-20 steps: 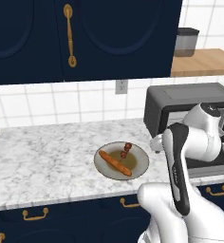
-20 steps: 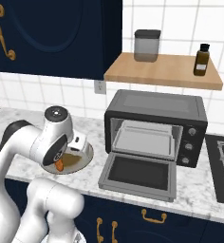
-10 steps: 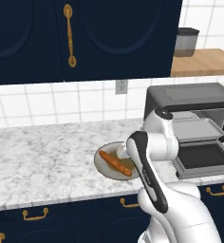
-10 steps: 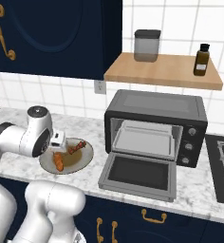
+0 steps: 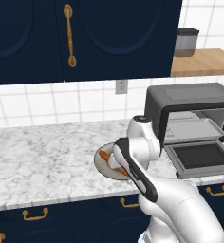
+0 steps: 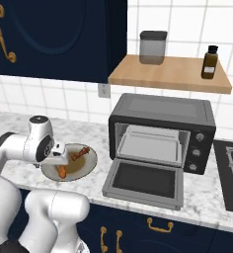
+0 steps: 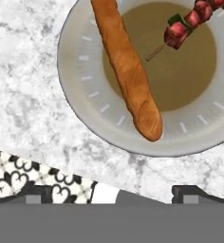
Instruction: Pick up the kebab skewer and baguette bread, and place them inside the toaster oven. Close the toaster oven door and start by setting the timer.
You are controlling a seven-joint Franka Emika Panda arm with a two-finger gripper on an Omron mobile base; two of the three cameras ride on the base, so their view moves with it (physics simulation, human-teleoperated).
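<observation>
Counter point(image 5: 42, 161): marbled white, carries all items listed.

Plate point(image 7: 80, 109): round, pale rim, brown centre, on the counter left of the oven.

Baguette bread point(image 7: 128, 71): lies along the plate's left half in the hand view, one tapered end near the rim. Not yet lifted.

Kebab skewer point(image 7: 185, 23): just beside the loaf and apart from it, on the plate's brown centre; red chunks, bare stick end pointing toward the loaf. Not yet lifted.

Claw point(image 7: 111, 197): poised above the plate's edge, tips spread wide with nothing between them; released, empty.

Toaster oven point(image 6: 163, 131): right of the plate, rack and tray bare of food.

Toaster oven door point(image 6: 145, 182): folded down flat, fully open.

Timer point(image 6: 199, 137): one of the small knobs on the right front panel; which one cannot be told.

Progress: judged at the start. Both pickups, both placements, door closing and timer setting remain.
</observation>
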